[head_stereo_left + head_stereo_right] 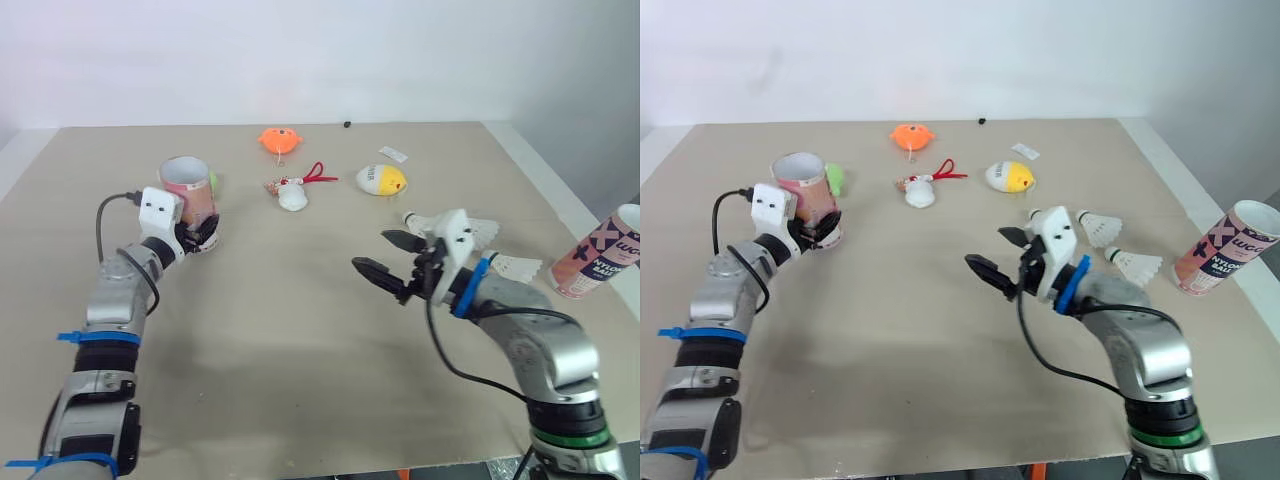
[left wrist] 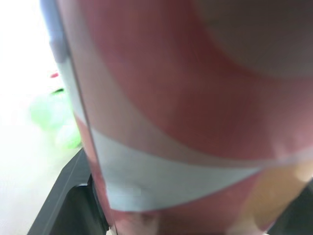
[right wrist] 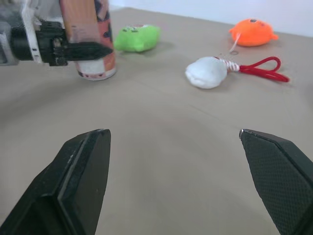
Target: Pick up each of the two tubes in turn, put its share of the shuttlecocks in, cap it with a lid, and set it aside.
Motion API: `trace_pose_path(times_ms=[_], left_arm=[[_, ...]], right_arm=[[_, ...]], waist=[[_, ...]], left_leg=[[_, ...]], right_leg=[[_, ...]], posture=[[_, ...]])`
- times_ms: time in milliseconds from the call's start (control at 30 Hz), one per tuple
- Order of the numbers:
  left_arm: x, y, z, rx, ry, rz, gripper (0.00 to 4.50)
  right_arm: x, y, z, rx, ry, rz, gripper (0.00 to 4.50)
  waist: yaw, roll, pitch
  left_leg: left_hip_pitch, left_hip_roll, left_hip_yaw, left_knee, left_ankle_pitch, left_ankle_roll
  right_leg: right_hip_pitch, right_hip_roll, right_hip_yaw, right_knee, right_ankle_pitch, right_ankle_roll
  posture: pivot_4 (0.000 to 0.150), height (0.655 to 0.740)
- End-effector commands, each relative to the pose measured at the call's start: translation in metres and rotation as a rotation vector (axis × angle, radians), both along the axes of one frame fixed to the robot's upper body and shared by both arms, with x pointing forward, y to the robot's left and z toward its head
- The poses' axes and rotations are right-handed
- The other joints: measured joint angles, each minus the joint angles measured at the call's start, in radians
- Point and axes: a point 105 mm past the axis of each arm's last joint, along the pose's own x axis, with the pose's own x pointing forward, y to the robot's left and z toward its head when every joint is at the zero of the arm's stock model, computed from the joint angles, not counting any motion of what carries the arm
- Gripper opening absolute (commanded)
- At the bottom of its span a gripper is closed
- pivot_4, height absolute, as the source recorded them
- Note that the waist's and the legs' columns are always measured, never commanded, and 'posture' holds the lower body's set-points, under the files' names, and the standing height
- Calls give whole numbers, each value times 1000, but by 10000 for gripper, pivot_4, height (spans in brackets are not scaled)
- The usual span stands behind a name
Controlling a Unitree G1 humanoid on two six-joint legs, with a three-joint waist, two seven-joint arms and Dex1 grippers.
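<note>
the pink tube (image 1: 188,192) is gripped low by the left fingers (image 3: 83,50), upright on the desk (image 1: 300,330), likely for a steady lift. the right fingers (image 1: 375,272) are spread wide, empty, near two shuttlecocks (image 1: 1135,264). the second tube (image 1: 600,255) stands far right.

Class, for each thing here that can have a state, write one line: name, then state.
left tube: upright, uncapped, gripped near its base.
right tube: standing, uncapped, untouched.
shuttlecocks: lying loose, outside both tubes.
left gripper: shut on the left tube.
right gripper: open, empty.
</note>
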Motion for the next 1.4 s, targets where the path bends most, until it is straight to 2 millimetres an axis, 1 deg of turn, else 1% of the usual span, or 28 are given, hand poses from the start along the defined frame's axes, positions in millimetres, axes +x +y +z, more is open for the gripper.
trace_pose_path(times_ms=[33,133,200,267,300,333,400,467,500,567,667,733,833,900,967,1000,1100,1233,1300,1400], left_arm=[[-13,-14,27,125,4,-200,31161],[-27,-23,32,234,67,-357,31161],[-40,-37,40,267,89,-510,31161],[-61,-53,46,275,104,-697,31161],[-67,-57,47,274,115,-751,31161],[-77,-64,47,273,132,-821,31161],[-87,-70,46,273,154,-893,31161],[-96,-73,33,336,212,-947,31161],[-100,-72,24,396,237,-970,31161],[-102,-71,12,463,267,-987,31161],[-107,-71,7,492,293,-1008,31161],[-111,-68,4,527,314,-1020,31161],[-111,-63,2,580,326,-1019,31161],[-111,-61,0,620,329,-1022,31161],[-110,-60,-2,651,335,-1026,31161],[-110,-60,-3,664,338,-1030,31161],[-110,-59,-4,692,345,-1033,31161],[-109,-57,-5,721,347,-1027,31161],[-110,-60,-5,718,339,-1034,31161],[-112,-63,-6,715,333,-1049,31161]], right_arm=[[-19,-11,19,12,-29,49,45000],[-28,-19,23,19,-9,61,45000],[-33,-24,18,-20,10,44,45000],[-28,-33,9,-66,23,-23,45000],[-25,-36,6,-81,25,-49,45000],[-18,-42,0,-117,26,-111,45000],[-10,-49,-8,-157,26,-175,45000],[-2,-52,-14,-157,33,-258,45000],[1,-52,-18,-155,45,-285,45000],[0,-47,-22,-150,50,-297,45000],[-8,-45,-21,-140,55,-287,45000],[-10,-52,-15,-129,49,-296,45000],[-5,-56,-11,-142,35,-324,45000],[5,-53,-15,-146,42,-347,45000],[15,-50,-28,-186,67,-380,45000],[23,-51,-35,-195,81,-408,45000],[41,-57,-45,-199,101,-482,45000],[61,-58,-50,-167,116,-519,45000],[71,-55,-51,-171,107,-523,45000],[82,-48,-48,-163,85,-510,45000]], waist=[[0,0,0],[0,0,0],[0,0,0],[0,0,0],[0,0,0],[0,0,1],[-2,0,1],[-2,0,1],[-2,0,1],[-3,0,1],[-1,0,1],[0,0,1],[0,0,1],[0,0,1],[-3,0,1],[-3,0,1],[-3,1,1],[-3,1,1],[-4,1,1],[-4,1,1]], left_leg=[[0,0,0,0,0,0],[0,0,0,0,0,0],[0,0,-1,0,0,0],[1,1,-1,0,0,0],[0,1,-1,0,0,0],[1,1,-1,0,0,0],[1,1,0,0,0,0],[1,1,0,0,0,0],[1,1,0,0,0,0],[1,1,0,0,0,0],[1,1,-1,0,0,0],[-1,1,-2,0,0,0],[-1,0,-1,0,0,0],[-1,1,-1,1,0,0],[0,1,0,1,0,0],[1,1,0,1,0,1],[1,1,-1,1,1,1],[0,1,0,1,0,1],[0,1,1,1,0,2],[0,2,0,1,0,2]], right_leg=[[0,0,0,0,0,0],[0,0,-1,0,-1,1],[0,0,-1,0,-4,4],[0,1,-1,0,-4,3],[0,1,-2,0,-4,3],[0,0,-1,0,-5,3],[0,0,-1,0,-5,3],[0,1,-1,1,-5,3],[0,1,-1,1,-5,3],[0,2,-1,1,-5,2],[-1,2,-1,2,-5,1],[-2,2,-1,2,-5,2],[-2,0,-1,1,-6,3],[-2,1,-1,1,-5,3],[-1,1,-1,2,-5,2],[-1,2,-1,2,-4,2],[-2,2,-1,2,-4,1],[-2,2,0,2,-4,1],[-3,2,0,2,-4,1],[-3,3,0,2,-4,1]], posture=[[1500,7400],[1500,7400],[1500,7400],[1500,7400],[1500,7400],[1500,7400],[1500,7400],[1500,7400],[1500,7400],[1500,7400],[1500,7400],[1500,7400],[1500,7400],[1500,7400],[1500,7400],[1500,7400],[1500,7400],[1500,7400],[1500,7400],[1500,7400]])
